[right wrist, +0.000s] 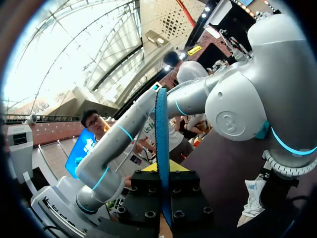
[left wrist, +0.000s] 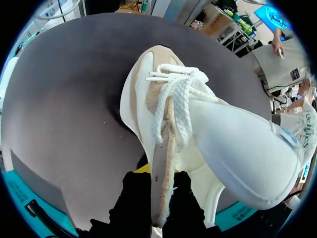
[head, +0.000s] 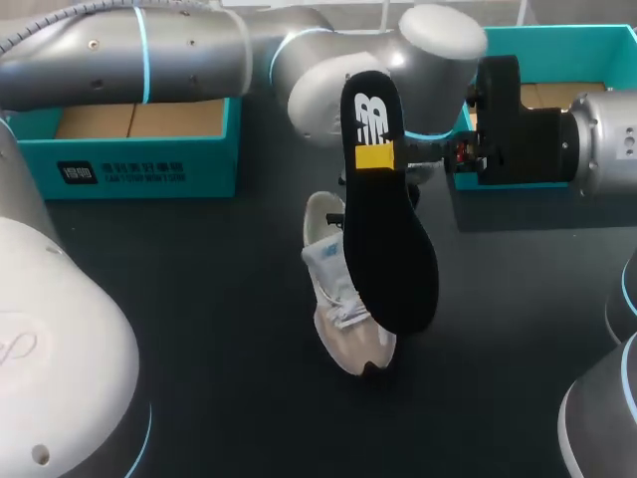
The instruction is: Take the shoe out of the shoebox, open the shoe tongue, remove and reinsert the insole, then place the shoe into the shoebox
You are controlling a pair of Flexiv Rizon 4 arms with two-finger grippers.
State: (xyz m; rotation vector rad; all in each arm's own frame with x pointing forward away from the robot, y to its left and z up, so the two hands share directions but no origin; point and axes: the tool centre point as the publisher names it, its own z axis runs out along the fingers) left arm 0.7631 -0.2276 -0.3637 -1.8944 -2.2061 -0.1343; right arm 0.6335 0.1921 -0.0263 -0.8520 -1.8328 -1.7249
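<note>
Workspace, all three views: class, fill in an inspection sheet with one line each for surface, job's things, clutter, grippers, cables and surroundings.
Surface: dark table.
Job's things: pale shoe out of its box, over the table's middle; black insole out of the shoe, held upright above it; left teal box and right teal box at the back.
Clutter: nothing seen.
Grippers: left gripper shut on a thin edge at the shoe's opening; right gripper shut on the insole, seen edge-on.
Cables: grey ribbed hose along the left arm.
Surroundings: nothing seen reaching over the table.
</note>
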